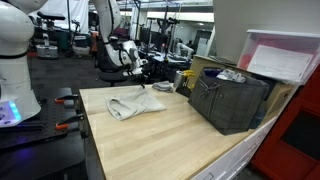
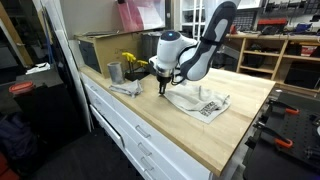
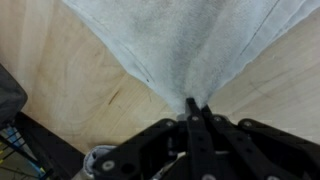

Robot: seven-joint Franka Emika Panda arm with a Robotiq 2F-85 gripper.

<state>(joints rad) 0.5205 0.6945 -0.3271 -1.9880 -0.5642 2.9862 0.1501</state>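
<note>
Gripper [image 3: 190, 103] fingers clamped together on cloth [image 3: 180, 40] corner. Grasp looks done. Rest of cloth lies flat on table [image 3: 60, 85], not yet lifted.

- Both exterior views: even indoor light, faint soft shadows on the pale wooden desk [image 1: 170, 140]; coarse, fine detail lost.
- Wrist view: blurred throughout; black claw [image 3: 192, 104] dim, white woven cloth [image 3: 190, 40] bright.

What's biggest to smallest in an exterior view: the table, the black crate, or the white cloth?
Largest: wooden table.
Next: black crate.
Smallest: white cloth, lying flat on the table.
</note>
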